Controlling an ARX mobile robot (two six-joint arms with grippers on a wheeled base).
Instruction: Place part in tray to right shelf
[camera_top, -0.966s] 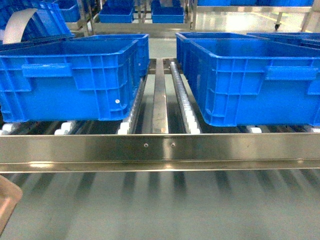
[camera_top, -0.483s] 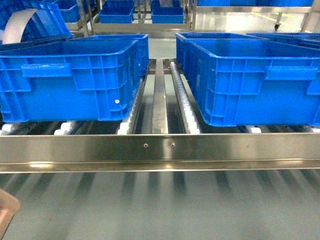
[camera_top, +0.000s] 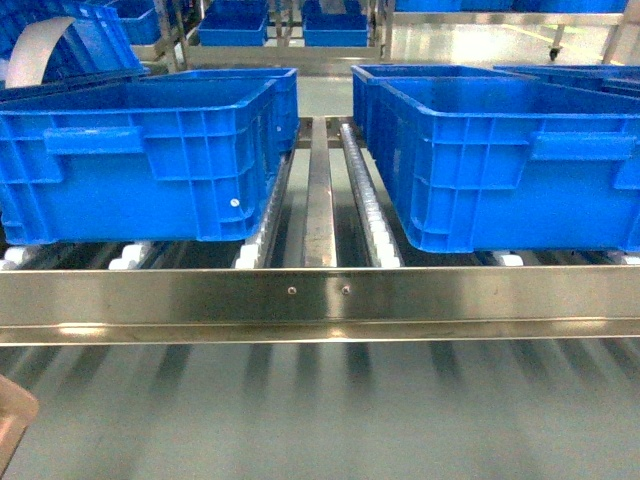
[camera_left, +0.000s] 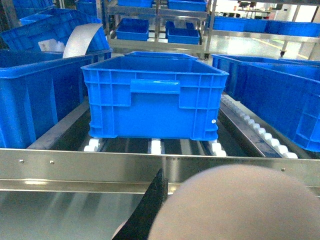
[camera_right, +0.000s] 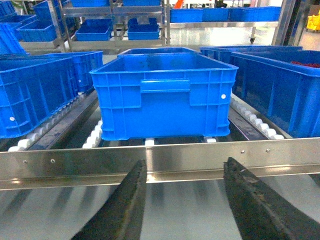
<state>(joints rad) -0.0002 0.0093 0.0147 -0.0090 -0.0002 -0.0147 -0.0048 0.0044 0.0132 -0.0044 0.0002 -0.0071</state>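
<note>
We start at the right gripper (camera_right: 182, 200): in the right wrist view its 2 dark fingers (camera_right: 125, 210) rise from the bottom edge, spread wide apart with nothing between them. Only the bare grey surface below the rail shows in the gap.

The left gripper (camera_left: 165, 210) is largely hidden. In the left wrist view we see 1 dark finger at bottom centre lying against the rounded beige body of the tray (camera_left: 240, 205), which fills the lower right of that frame. We cannot tell how far this gripper is open or whether it grips the tray. In the head view, a small beige corner of the tray (camera_top: 12, 425) shows at the lower left edge.

We cannot find the part in any view; the inside of the tray is not shown.

Beyond the grippers, the flat front rail (camera_top: 320, 300) of the shelf (camera_top: 320, 200) crosses the head view at mid-height, with 2 screws (camera_top: 318, 291) near its centre. Behind it, roller rails run toward the top of the frame. On them stand 2 large blue crates, 1 at the left (camera_top: 140, 160) and 1 at the right (camera_top: 510, 160), well apart, with a bare roller lane between them. More blue crates stand on racks along the top edge.
</note>
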